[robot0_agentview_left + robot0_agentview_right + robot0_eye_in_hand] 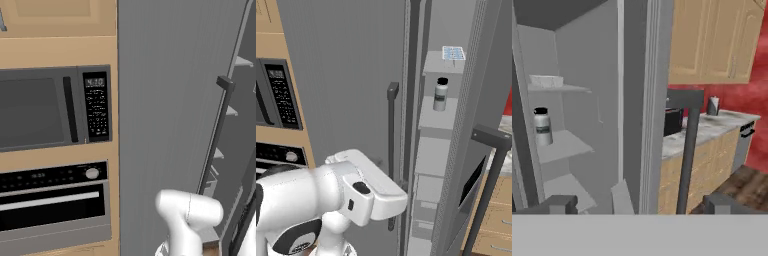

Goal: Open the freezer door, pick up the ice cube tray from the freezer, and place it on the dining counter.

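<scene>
The freezer door point(346, 75) stood ajar. The ice cube tray point(453, 52) lay on the freezer's point(438, 150) top shelf, at one o'clock from a bottle point(440, 94). The gripper point(637, 204) spread wide, holding nothing.

We saw a glossy white arm point(351, 192) built of rounded, bulbous segments, with a dark oval button on one blocky link and a dark grey joint band below.
</scene>
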Robot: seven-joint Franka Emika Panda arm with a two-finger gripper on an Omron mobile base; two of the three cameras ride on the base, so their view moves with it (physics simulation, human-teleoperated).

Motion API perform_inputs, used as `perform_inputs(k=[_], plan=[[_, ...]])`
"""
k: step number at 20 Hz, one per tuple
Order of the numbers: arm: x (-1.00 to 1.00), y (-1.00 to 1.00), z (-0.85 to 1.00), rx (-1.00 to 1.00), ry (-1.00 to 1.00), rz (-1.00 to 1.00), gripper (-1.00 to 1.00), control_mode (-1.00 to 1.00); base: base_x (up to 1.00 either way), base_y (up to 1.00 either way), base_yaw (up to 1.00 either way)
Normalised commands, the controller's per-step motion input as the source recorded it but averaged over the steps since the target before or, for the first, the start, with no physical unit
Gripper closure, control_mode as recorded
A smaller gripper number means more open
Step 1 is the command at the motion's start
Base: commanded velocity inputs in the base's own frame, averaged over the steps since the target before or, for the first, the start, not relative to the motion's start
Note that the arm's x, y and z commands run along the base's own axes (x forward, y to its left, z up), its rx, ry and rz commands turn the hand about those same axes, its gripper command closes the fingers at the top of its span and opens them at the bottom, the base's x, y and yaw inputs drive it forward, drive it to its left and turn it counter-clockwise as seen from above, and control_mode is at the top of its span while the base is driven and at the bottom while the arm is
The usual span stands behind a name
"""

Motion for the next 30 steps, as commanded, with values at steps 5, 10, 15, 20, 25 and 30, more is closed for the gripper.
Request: perform_inputs(k=[5, 10, 15, 20, 25, 30], plan=[[0.37, 0.23, 0.16, 0.0, -0.05, -0.25, -1.0, -1.0, 0.0, 0.0, 0.0], [0.44, 0.15, 0.03, 0.03, -0.15, -0.14, -1.0, -1.0, 0.0, 0.0, 0.0], [0.48, -0.01, 0.0, 0.09, -0.22, -0.04, -1.0, -1.0, 0.0, 0.0, 0.0], [0.53, -0.19, -0.05, 0.09, -0.1, -0.07, -1.0, -1.0, 0.0, 0.0, 0.0], [0.41, -0.39, -0.03, 0.04, -0.02, -0.05, -1.0, -1.0, 0.0, 0.0, 0.0], [0.2, -0.56, -0.09, 0.0, -0.05, 0.0, -1.0, -1.0, 0.0, 0.0, 0.0]])
